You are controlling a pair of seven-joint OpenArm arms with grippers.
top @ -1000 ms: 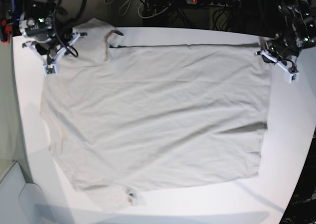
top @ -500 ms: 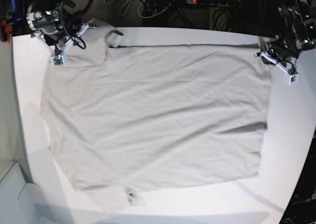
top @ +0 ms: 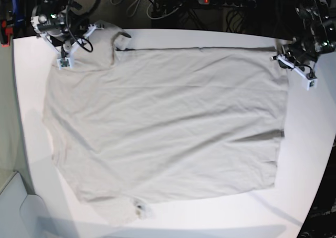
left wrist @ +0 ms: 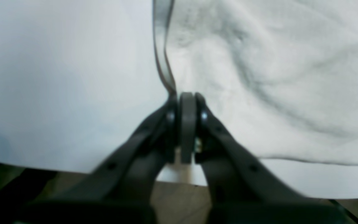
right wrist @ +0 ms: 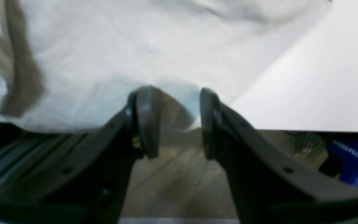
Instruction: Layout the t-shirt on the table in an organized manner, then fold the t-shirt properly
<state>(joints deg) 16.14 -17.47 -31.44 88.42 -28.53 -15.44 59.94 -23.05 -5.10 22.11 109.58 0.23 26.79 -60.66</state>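
Laying-out looks nearly done: the big beige-grey cotton t-shirt (top: 163, 122) is spread flat across the matte white table (top: 310, 143). Its upper-right hem is pinched in the left gripper (left wrist: 186, 102), while the right gripper (right wrist: 174, 102) is held part-open over the upper-left sleeve, nothing gripped. Probably that sleeve needs to be grabbed next.

Overhead base; close, blurry wrist views

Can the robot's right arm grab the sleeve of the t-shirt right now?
Probably yes. The right gripper is open and sits at the far edge of the t-shirt, with cloth just ahead of its fingertips. Nothing else lies on the table to block it.
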